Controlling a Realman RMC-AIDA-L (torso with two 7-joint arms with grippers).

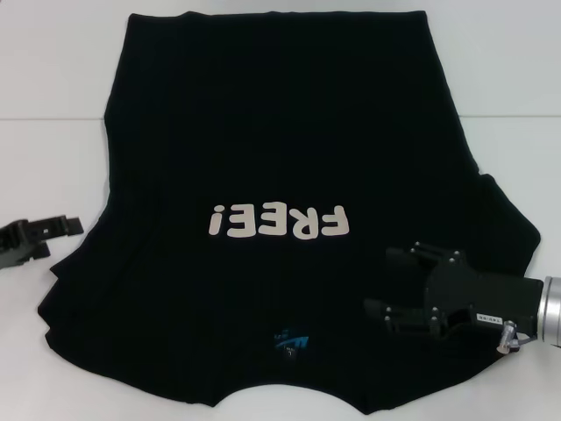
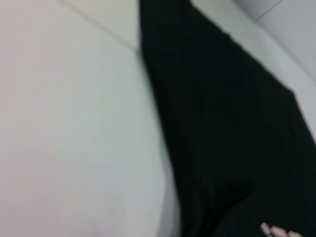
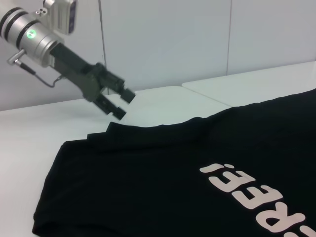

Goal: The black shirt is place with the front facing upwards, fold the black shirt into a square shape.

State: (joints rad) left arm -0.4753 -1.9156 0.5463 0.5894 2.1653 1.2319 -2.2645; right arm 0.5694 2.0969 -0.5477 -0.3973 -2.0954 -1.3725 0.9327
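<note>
The white surface (image 1: 53, 70) carries the black shirt (image 1: 280, 132), spread flat across its centre, lettering up. The right pincer (image 1: 390, 281) hovers over the shirt at 4 o'clock, jaws apart. The left pincer (image 1: 61, 230) sits at 9 o'clock, just off the sleeve edge, jaws apart.

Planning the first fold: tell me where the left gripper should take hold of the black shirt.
Grip the black shirt at its left sleeve edge, coming in from the left. That edge lies nearest the open left gripper, which hovers over the table just beside it, probably easiest to pinch.
</note>
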